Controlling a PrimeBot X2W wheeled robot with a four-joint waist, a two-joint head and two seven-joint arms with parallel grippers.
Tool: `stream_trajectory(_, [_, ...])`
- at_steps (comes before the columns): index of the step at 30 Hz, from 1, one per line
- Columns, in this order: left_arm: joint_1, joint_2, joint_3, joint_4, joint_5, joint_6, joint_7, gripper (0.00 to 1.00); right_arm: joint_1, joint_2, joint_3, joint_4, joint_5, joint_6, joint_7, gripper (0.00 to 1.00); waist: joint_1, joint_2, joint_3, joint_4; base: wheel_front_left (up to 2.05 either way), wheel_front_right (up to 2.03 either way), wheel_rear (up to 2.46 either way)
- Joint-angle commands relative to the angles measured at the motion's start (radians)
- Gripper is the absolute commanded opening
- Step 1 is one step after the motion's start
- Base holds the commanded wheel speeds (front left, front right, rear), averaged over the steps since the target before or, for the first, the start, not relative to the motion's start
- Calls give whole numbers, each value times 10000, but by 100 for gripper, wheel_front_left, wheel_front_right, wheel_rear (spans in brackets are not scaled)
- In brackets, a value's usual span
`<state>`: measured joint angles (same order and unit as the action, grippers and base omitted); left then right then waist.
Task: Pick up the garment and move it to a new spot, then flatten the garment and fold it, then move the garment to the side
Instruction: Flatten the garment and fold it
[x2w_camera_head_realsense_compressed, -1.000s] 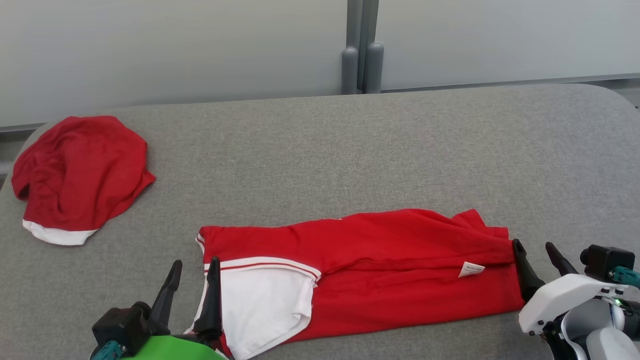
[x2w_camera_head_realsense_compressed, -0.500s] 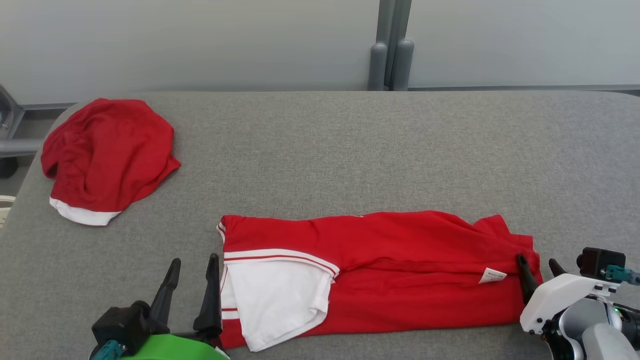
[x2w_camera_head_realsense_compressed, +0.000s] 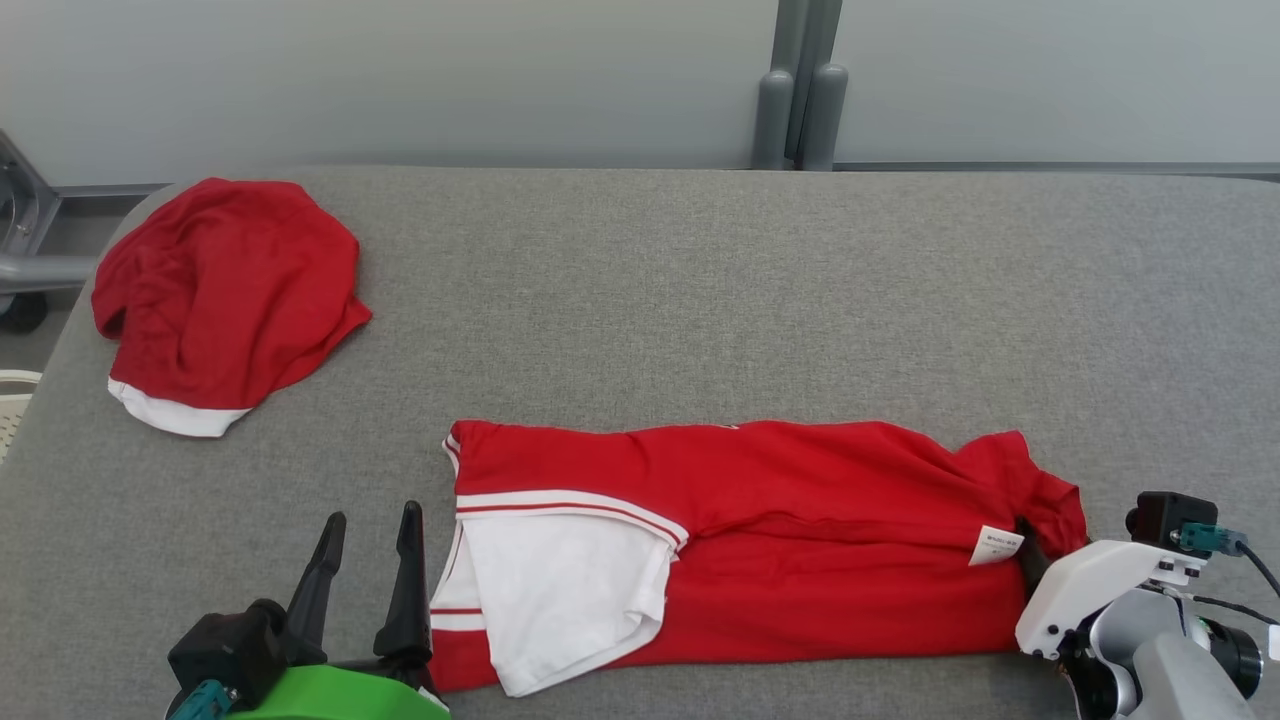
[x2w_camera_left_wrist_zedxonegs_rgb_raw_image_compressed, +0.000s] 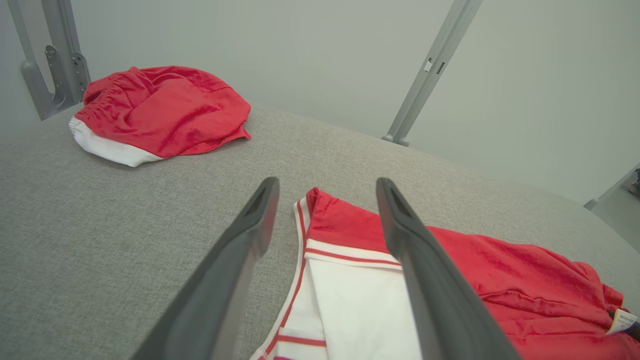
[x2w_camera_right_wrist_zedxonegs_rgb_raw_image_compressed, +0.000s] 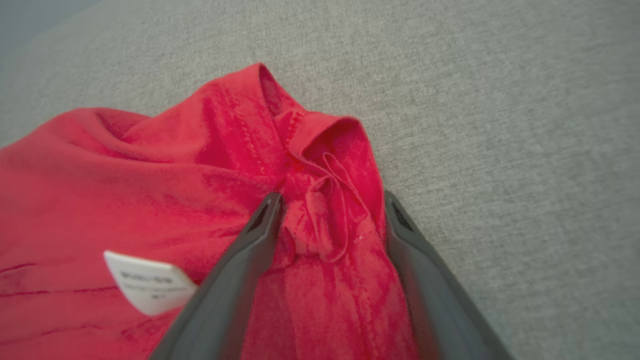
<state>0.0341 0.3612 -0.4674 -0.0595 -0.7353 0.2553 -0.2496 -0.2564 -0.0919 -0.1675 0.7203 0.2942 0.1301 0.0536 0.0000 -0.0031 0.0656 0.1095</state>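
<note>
Fingers (x2w_camera_right_wrist_zedxonegs_rgb_raw_image_compressed: 235, 280) of the right gripper (x2w_camera_right_wrist_zedxonegs_rgb_raw_image_compressed: 333, 197) stand wide apart. They straddle the bunched right end of the garment (x2w_camera_head_realsense_compressed: 800, 560) without pinching it. The left gripper (x2w_camera_head_realsense_compressed: 372, 515) is spread just as wide, just beside the garment's left end, and holds nothing.

The garment lies along the near edge of the table (x2w_camera_head_realsense_compressed: 700, 300), doubled lengthwise into a long band. It looks like thin red jersey, so it is probably light and limp, and it would likely sag and fall open if lifted at one point. The rough tabletop may also drag at it. The surest hold seems to be at both ends at once, catching every layer. That means the gathered folds on the right and the striped corner on the left.

At its left end a white panel (x2w_camera_head_realsense_compressed: 560, 590) with red-striped trim is turned up. A small white label (x2w_camera_head_realsense_compressed: 997, 545) pokes out near the right end. The table is covered in grey woven cloth, and its corners are rounded. At its far left sits a second red garment (x2w_camera_head_realsense_compressed: 230, 290), heaped, with a white band along its near side. Beyond the far edge are a pale matte wall (x2w_camera_head_realsense_compressed: 400, 80) and a grey post (x2w_camera_head_realsense_compressed: 800, 100).
</note>
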Motion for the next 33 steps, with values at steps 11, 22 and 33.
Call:
stream_trajectory(11, [109, -45, 14, 101, 44, 2, -81, 100, -328, -214, 559, -90, 396, 0, -239, 0, 0, 31, -135, -348, 0, 0, 0])
stream_trajectory(22, [164, -107, -191, 51, 114, -38, -34, 100, -241, -1874, -847, -1254, 723, 0, 409, 0, 0, 31, -401, -1010, 0, 0, 0])
stream_trajectory(33, [117, -152, -351, 144, 90, -80, -11, 100, -184, -1203, -908, -2491, 1359, 6, 1149, 0, 0, 31, -503, -1368, 0, 0, 0])
